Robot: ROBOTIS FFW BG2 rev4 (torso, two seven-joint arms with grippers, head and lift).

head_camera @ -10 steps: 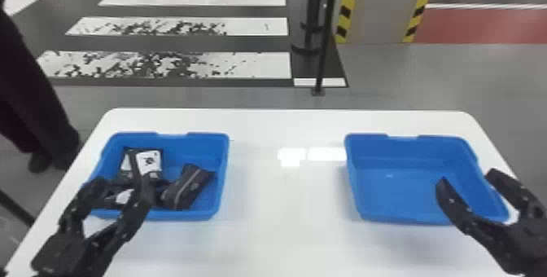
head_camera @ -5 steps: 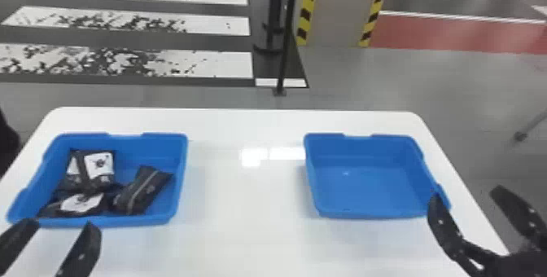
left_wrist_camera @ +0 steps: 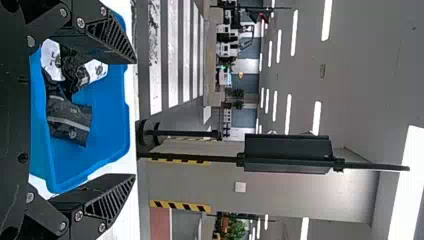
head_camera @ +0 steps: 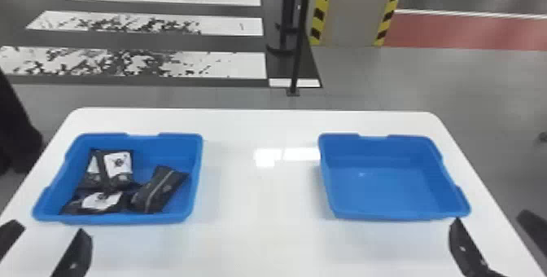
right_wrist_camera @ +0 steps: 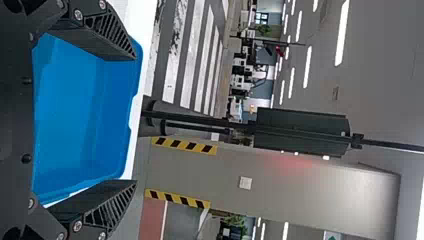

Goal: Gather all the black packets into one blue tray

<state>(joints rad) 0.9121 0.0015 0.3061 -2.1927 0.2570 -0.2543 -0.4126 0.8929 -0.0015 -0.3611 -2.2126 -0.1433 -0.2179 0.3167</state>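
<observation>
My left gripper (head_camera: 42, 241) is open in front of the left blue tray (head_camera: 195, 174), nothing between its fingers. That tray holds three black packets: one with a white label (head_camera: 118, 164) at the back, another labelled packet (head_camera: 99, 202) at the front left, and a dark striped packet (head_camera: 158, 190) on the right. My right gripper (head_camera: 494, 231) stands open by the front right corner of the right blue tray (head_camera: 382, 190), which has no packets in it. In the left wrist view the left gripper (left_wrist_camera: 135, 119) spreads before the packets; in the right wrist view the right gripper (right_wrist_camera: 136, 120) is likewise open.
Both trays rest on a white table (head_camera: 260, 198), with a wide stretch of tabletop between them. Beyond the table's back edge a thin black post (head_camera: 299, 44) stands on the floor. A person's dark-clothed leg shows at the far left.
The head view has shifted across the scene and back partway. Relative to the trays, the left gripper has drawn back from over the left tray toward the front; the right one has also moved back.
</observation>
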